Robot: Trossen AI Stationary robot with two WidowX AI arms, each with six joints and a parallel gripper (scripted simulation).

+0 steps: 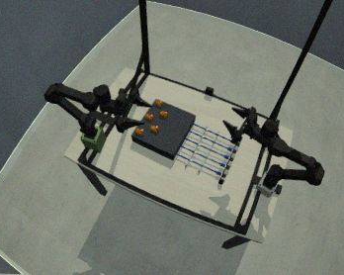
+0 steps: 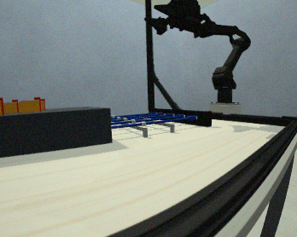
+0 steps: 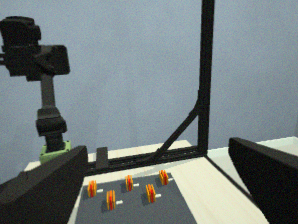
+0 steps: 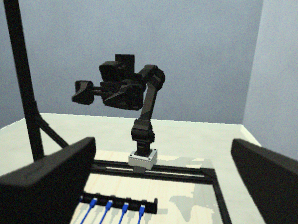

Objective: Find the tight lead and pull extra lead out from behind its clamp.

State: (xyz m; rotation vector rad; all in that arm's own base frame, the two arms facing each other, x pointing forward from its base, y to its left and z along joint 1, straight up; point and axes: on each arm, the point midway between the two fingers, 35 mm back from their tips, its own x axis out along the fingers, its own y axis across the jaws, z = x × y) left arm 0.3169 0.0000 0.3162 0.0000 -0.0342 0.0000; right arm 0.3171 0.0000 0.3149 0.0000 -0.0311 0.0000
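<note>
The desk (image 1: pixel 192 190) (image 2: pixel 131 179) is showing pale, smooth wood grain; the dark box (image 1: pixel 179 121) (image 2: pixel 55 130) (image 3: pixel 170 202) is looking matt, its handles (image 1: pixel 163 114) (image 2: pixel 9 107) (image 3: pixel 110 200) plastic-like.
</note>
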